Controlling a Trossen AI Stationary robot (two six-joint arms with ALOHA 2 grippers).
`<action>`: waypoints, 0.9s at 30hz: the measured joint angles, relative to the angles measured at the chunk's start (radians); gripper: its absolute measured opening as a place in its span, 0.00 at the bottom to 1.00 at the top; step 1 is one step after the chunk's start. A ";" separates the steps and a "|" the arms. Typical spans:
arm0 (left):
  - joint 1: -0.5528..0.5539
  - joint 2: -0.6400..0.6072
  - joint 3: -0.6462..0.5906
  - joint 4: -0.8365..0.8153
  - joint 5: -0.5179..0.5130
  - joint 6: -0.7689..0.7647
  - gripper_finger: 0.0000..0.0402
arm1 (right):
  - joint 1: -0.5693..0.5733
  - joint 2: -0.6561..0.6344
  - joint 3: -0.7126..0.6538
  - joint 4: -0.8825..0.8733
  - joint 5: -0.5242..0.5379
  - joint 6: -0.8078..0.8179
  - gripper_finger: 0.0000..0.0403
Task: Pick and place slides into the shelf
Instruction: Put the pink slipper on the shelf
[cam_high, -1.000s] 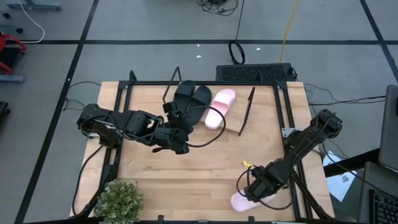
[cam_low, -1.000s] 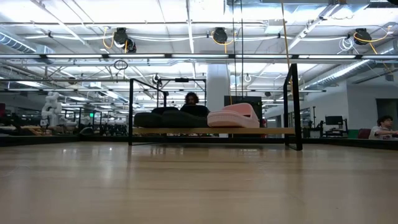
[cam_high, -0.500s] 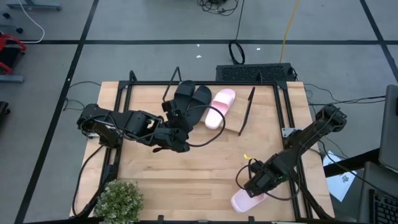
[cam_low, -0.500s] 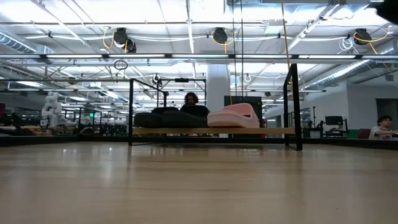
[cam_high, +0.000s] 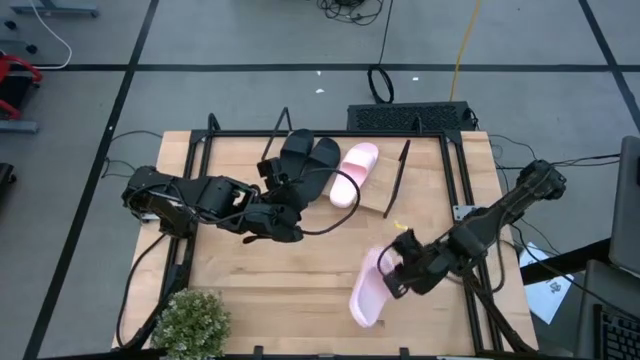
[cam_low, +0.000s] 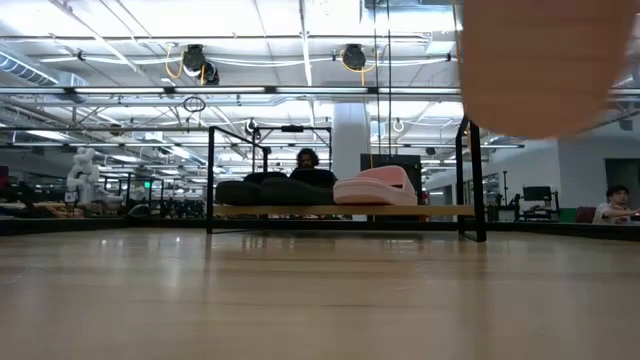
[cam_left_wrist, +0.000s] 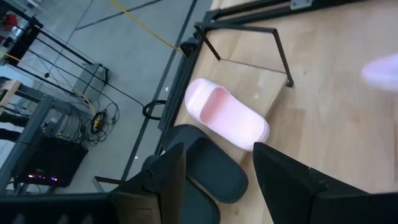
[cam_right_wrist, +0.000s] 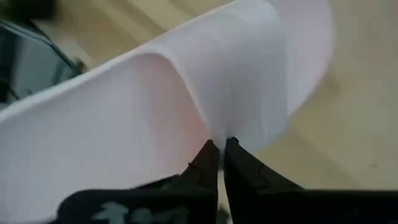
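Observation:
Two black slides (cam_high: 308, 160) and one pink slide (cam_high: 352, 173) lie side by side on the shelf (cam_high: 376, 197), a tilted wooden plank on black wire frames at the table's far side; the low view shows them there too (cam_low: 375, 187). My left gripper (cam_high: 283, 218) is open just near of the black slides (cam_left_wrist: 211, 171), touching nothing. My right gripper (cam_high: 397, 272) is shut on the second pink slide (cam_high: 365, 292), right of the table's middle. That slide fills the low view's top right as a pale blur (cam_low: 540, 60). My right gripper (cam_right_wrist: 217, 152) pinches the pink slide's wide strap (cam_right_wrist: 233, 118) between its two fingertips. The fingers come from the table's right side, slanting down. The slide is lifted clear of the table and hangs tilted toward the near edge, its sole facing down.
A potted green plant (cam_high: 190, 322) stands at the table's near left corner. Black metal frame posts (cam_high: 465, 185) run along the table's left and right sides. Bare wood (cam_high: 300, 270) lies between the two arms. People sit in the room beyond (cam_low: 617, 203).
My right gripper has risen and moved from the near right edge toward the table's middle, lifting the pink slide clear of the table. The slide has swung round and now shows at the top of the low view. My left arm has barely moved.

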 joint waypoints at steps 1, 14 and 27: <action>0.000 -0.003 0.000 0.003 -0.005 0.000 0.47 | -0.010 -0.007 0.015 -0.003 0.037 -0.037 0.00; -0.006 -0.048 0.000 0.080 -0.099 0.020 0.47 | -0.386 -0.159 0.095 -0.058 0.321 -0.777 0.00; 0.007 -0.052 0.000 0.249 -0.194 0.075 0.47 | -0.878 -0.113 0.095 -0.033 0.207 -1.193 0.00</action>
